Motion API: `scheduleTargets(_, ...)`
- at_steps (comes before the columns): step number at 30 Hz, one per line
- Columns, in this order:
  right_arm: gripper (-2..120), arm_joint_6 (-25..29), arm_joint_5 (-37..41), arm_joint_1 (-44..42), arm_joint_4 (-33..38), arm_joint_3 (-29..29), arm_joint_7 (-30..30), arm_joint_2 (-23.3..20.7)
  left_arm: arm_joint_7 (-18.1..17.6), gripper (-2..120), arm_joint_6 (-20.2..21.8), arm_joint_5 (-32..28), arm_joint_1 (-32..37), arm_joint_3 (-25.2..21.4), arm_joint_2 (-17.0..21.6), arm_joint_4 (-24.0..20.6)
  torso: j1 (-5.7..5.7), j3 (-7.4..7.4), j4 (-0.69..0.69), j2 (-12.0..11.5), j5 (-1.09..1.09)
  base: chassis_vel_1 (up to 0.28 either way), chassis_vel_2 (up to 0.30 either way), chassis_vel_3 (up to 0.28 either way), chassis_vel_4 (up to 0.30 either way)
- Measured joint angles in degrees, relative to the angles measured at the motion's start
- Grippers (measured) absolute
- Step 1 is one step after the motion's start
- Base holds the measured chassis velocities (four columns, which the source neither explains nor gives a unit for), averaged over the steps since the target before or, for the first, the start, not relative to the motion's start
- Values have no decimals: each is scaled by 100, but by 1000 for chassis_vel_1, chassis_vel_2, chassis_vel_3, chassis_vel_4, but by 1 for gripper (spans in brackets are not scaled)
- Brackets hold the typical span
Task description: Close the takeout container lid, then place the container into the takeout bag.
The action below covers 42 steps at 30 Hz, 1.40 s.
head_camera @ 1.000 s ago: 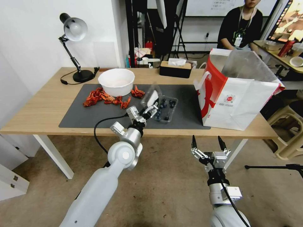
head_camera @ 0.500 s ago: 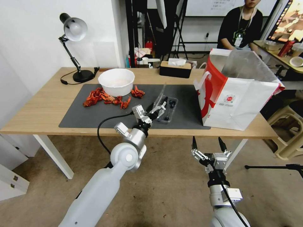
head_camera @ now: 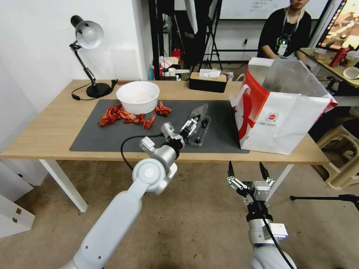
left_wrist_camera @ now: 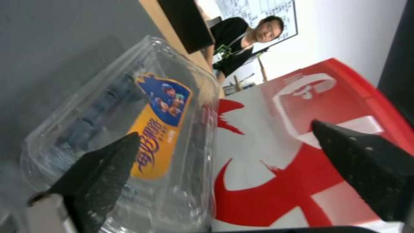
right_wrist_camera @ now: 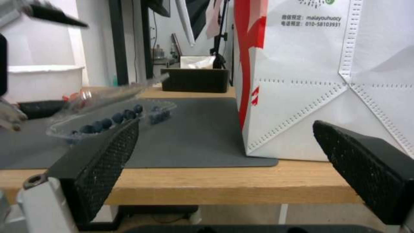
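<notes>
Now the left tool (head_camera: 193, 123) reaches over the table's (head_camera: 56, 127) front edge, fingers apart, right against the lid (head_camera: 199, 112) of the container (head_camera: 201, 130), gripping nothing. That lid stands tilted over the tray of blueberries, partway down, its blue-orange label facing the left wrist camera (left_wrist_camera: 161, 123). The container sits on the dark mat (head_camera: 112, 134), near the bag (head_camera: 284, 112) but apart from it, with the mat showing between them. The bag stands upright and open at the table's right end, silvery lining showing. The right tool (head_camera: 246, 169) hangs below the table edge in front of the bag, fingers spread wide and empty. To the left of the container are a white bowl (head_camera: 137, 96) and red scraps (head_camera: 123, 116).
</notes>
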Motion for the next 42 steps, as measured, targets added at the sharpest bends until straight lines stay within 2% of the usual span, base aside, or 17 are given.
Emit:
scheduleTargets(2,100,-54,121,32,40,-22,5,-16,6,89,-2,203,-68,58,-1,155,0,0,0,0,0,0,0,0,0)
scheduleTargets(4,100,-79,176,50,58,-34,9,-24,14,87,-3,293,-87,84,3,204,0,0,0,0,0,0,0,0,0)
scheduleTargets(6,100,-175,388,132,107,-68,22,-52,119,79,-21,703,-118,187,30,365,0,0,0,0,0,0,0,0,0)
scheduleTargets(7,100,-175,388,132,107,-68,22,-52,119,79,-21,703,-118,187,30,365,0,0,0,0,0,0,0,0,0)
scheduleTargets(9,100,-283,628,221,155,-84,47,-87,253,68,-95,1160,-119,288,50,495,0,0,0,0,0,0,0,0,0)
scheduleTargets(10,100,-283,628,221,155,-84,47,-87,253,68,-95,1160,-119,288,50,495,0,0,0,0,0,0,0,0,0)
scheduleTargets(14,100,-588,1159,375,295,-82,141,-181,561,49,-312,2060,-77,457,83,664,0,0,0,0,0,0,0,0,0)
scheduleTargets(15,100,-588,1159,375,295,-82,141,-181,561,49,-312,2060,-77,457,83,664,0,0,0,0,0,0,0,0,0)
scheduleTargets(18,100,-899,1708,492,471,-43,282,-264,809,34,-420,2658,-90,572,113,732,0,0,1,0,0,0,0,0,0)
scheduleTargets(19,100,-899,1708,492,471,-43,282,-264,809,34,-420,2658,-90,572,113,732,0,0,1,0,0,0,0,0,0)
scheduleTargets(21,100,-1196,2204,599,628,10,419,-344,915,23,-466,2929,-113,655,126,737,0,0,-1,0,0,0,0,0,0)
scheduleTargets(22,100,-1196,2204,599,628,10,419,-344,915,23,-466,2929,-113,655,126,737,0,0,-1,0,0,0,0,0,0)
scheduleTargets(24,100,-1534,2730,749,785,72,590,-447,971,13,-478,3077,-119,700,134,737,0,0,0,0,0,0,0,0,0)
scheduleTargets(26,100,-1643,2893,798,824,97,642,-482,983,9,-478,3119,-120,711,136,738,0,0,0,0,0,0,0,0,0)
scheduleTargets(28,100,-1904,3284,929,908,154,786,-578,1059,0,-478,3279,-120,744,168,741,0,0,0,0,1,0,0,0,0)
scheduleTargets(42,100,-2690,5072,1563,997,193,1352,-797,1158,0,-346,3688,-152,892,288,830,-1,0,1,0,0,0,0,0,0)
